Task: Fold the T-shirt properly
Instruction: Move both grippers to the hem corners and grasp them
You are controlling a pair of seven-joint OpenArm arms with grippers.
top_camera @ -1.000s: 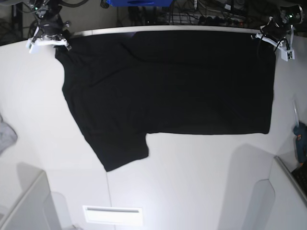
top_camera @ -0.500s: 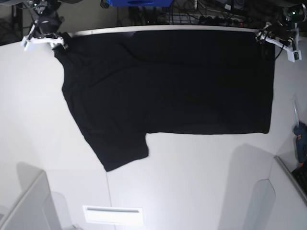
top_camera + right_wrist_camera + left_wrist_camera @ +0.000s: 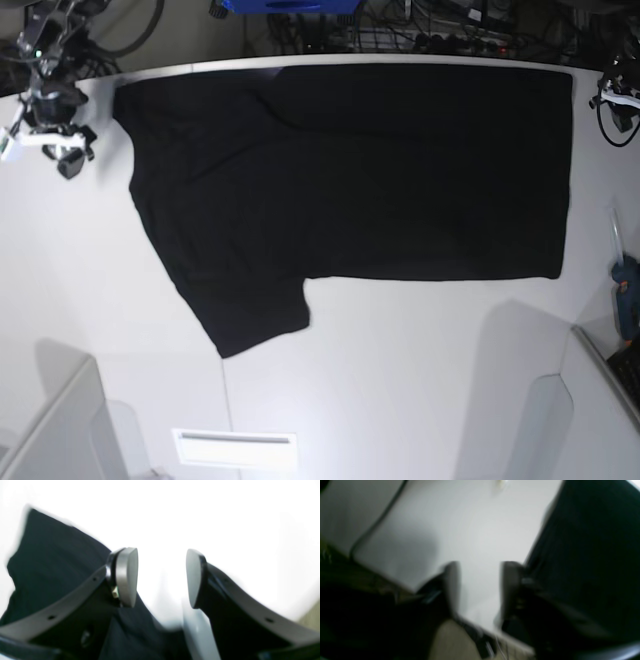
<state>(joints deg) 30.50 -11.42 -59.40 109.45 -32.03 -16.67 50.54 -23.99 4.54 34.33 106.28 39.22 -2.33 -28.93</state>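
We see the T-shirt (image 3: 350, 180) lying flat and plain side up on the white desk (image 3: 400, 380), unmoved since a second ago. Both hands, then at its far corners, have drawn off sideways. The right hand (image 3: 162, 577) is released, holding nothing beside the cloth, and the left hand (image 3: 480, 590) likewise stands parted over bare desk.

Looks like a robotics lab or test bench. Broad white table (image 3: 400, 380) with seamed panels, ringed by a dark clutter of cables (image 3: 420, 30) and a blue box (image 3: 285, 5) along the far edge. Robot arms mounted at both far corners, wrist cameras fitted. Pale grey partition panels (image 3: 50, 430) standing at the near corners, another at right (image 3: 605, 400)
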